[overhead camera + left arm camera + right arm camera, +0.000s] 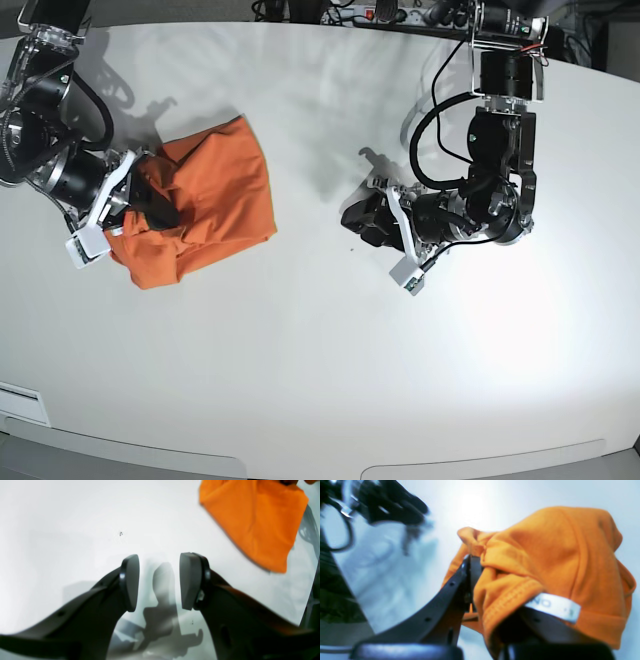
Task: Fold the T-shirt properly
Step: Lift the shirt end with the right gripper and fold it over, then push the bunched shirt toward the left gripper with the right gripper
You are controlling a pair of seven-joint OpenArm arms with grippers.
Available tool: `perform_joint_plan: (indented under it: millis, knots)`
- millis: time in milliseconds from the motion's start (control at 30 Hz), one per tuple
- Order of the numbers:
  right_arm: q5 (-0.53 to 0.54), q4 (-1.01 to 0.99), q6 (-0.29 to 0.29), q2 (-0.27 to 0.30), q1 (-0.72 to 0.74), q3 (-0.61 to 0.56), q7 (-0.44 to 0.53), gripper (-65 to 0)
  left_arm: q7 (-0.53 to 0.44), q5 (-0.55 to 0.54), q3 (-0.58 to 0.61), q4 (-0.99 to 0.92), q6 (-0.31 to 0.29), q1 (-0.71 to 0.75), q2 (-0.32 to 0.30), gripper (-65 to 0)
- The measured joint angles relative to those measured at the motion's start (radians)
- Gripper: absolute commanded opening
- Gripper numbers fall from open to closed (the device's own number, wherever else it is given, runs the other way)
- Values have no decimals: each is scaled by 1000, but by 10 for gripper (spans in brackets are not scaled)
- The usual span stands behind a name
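The orange T-shirt [205,205] lies crumpled in a loose bundle on the left of the white table [300,350]. My right gripper [158,205] is at the bundle's left edge and is shut on bunched fabric. In the right wrist view the T-shirt [557,550] drapes over the gripper [490,580], hiding one finger, and the neckline hem with its white tag [552,606] lies across it. My left gripper [360,220] is open and empty, well above bare table to the right of the shirt. In the left wrist view it [160,580] is open and the shirt [255,522] is at the upper right.
Cables and a power strip [400,15] lie beyond the table's far edge. The table's front edge [300,460] runs along the bottom. The left arm [392,505] shows blurred at the top left of the right wrist view.
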Motion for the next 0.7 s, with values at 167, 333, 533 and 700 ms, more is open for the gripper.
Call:
perform_joint_plan:
  millis: [167, 333, 533, 700]
  knots:
    - [6, 0, 15, -84, 0, 1, -9, -650, -7, 0, 0, 0, 0, 0, 0, -367]
    - [69, 0, 59, -127, -1, 2, -87, -650, -6, 0, 0, 0, 0, 0, 0, -368]
    - [230, 0, 59, -128, -1, 2, -158, -650, -10, 0, 0, 0, 0, 0, 0, -368]
    - [238, 0, 59, -128, -3, -16, -163, -650, -11, 0, 0, 0, 0, 0, 0, -368]
